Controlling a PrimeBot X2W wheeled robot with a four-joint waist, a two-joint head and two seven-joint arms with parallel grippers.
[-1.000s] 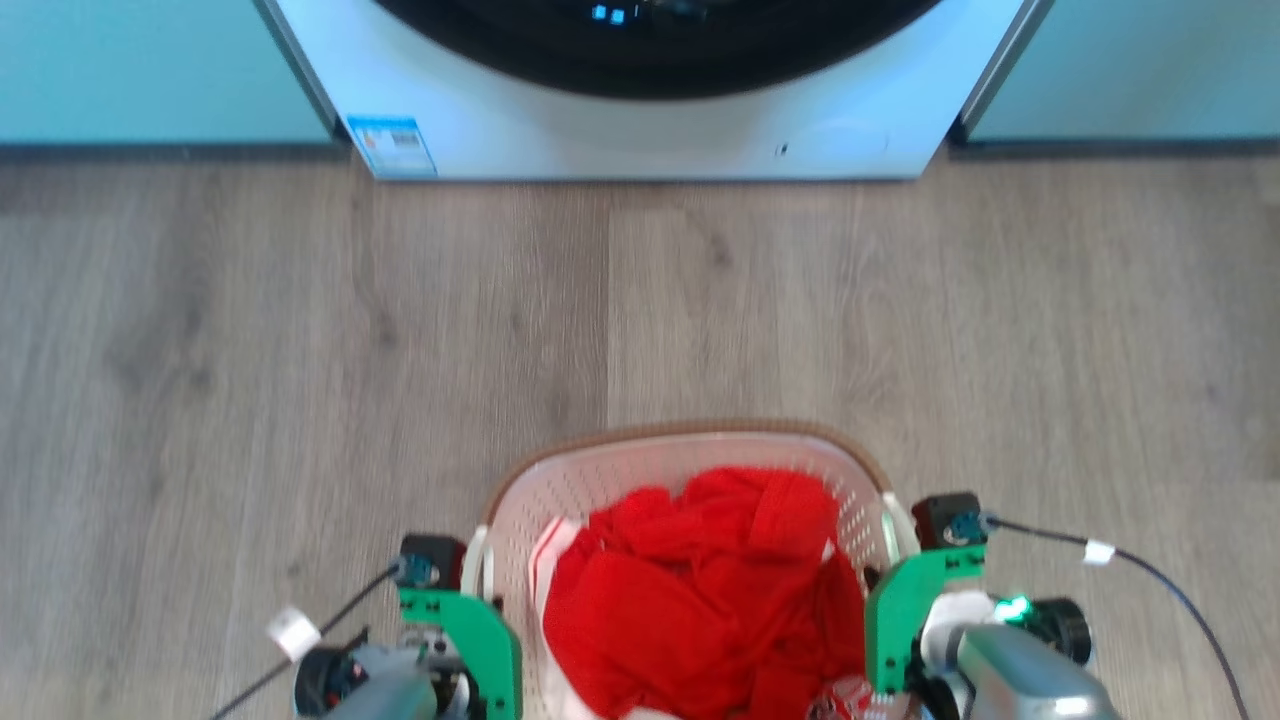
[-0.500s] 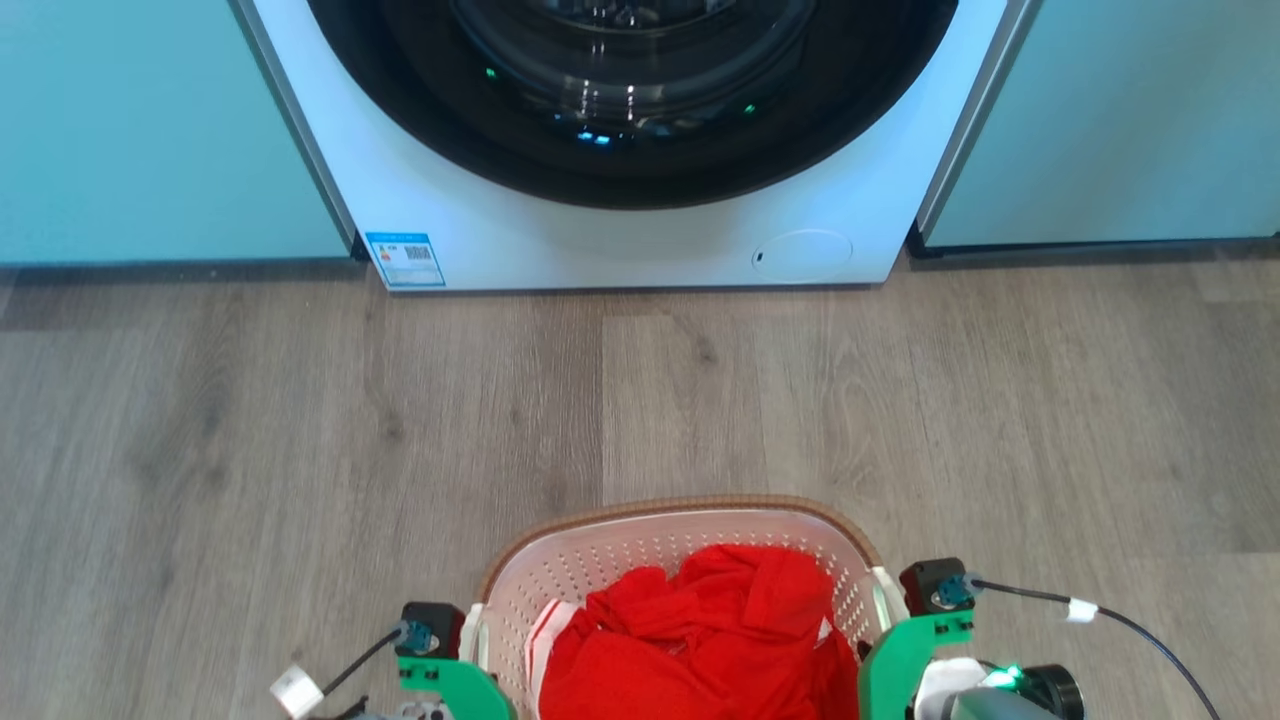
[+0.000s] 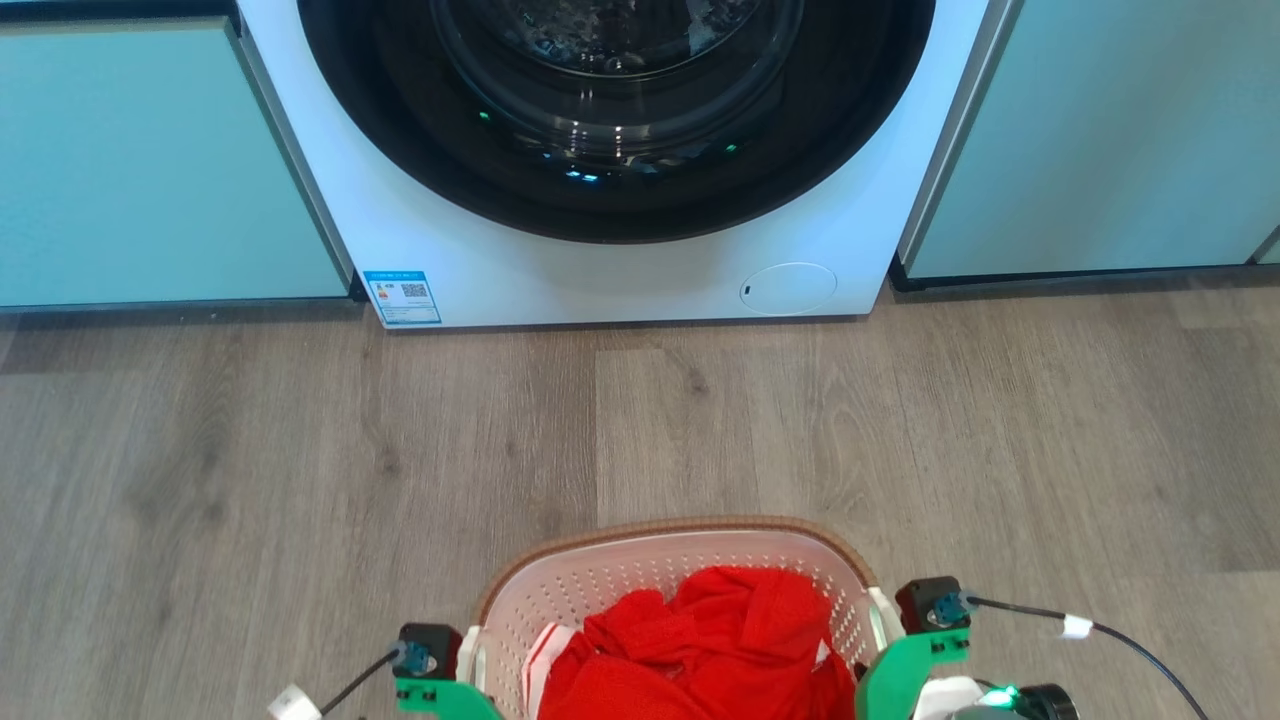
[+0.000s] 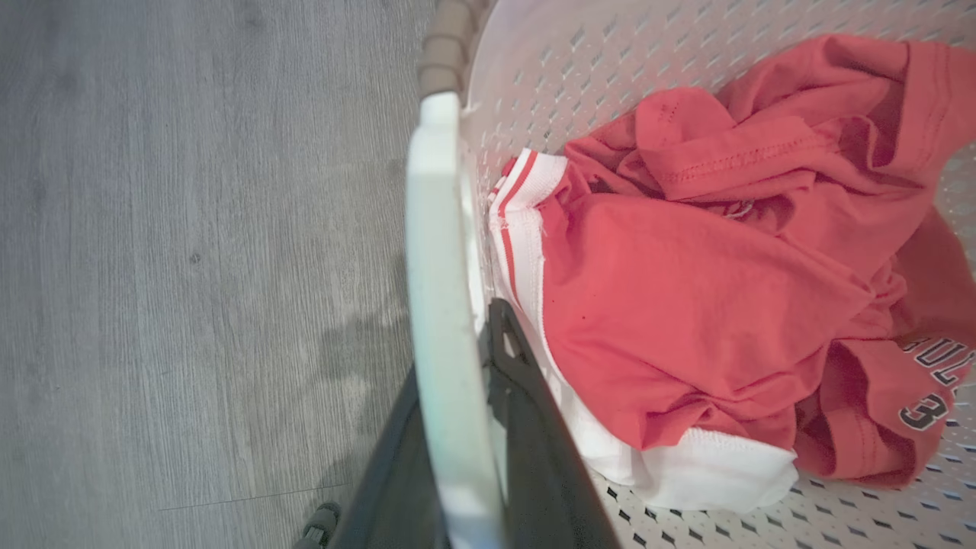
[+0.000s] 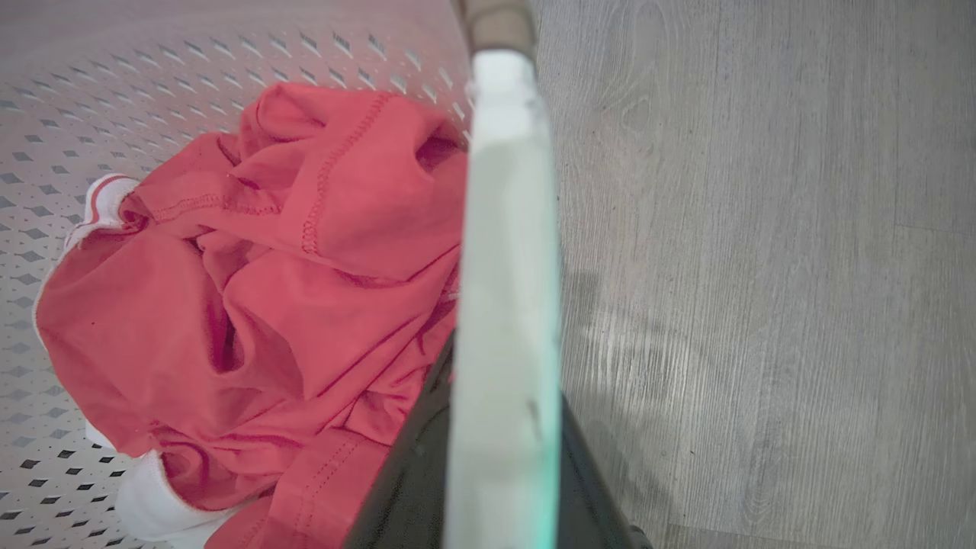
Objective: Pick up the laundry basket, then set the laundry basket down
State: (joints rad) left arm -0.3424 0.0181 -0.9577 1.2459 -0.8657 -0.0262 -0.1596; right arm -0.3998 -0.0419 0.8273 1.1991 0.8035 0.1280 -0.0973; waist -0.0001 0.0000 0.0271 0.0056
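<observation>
White washing machine, dark door, between teal cabinets; grey wood floor; crumpled red jersey.

Left of the laundry basket, a green bracket is carrying a black camera block trailing a white-tagged black cable. Right of it, a twin bracket, twin block and tagged cable are showing, a green light glowing.

Home laundry corner — front-loading washing machine, teal cabinets, wood-look floor.
</observation>
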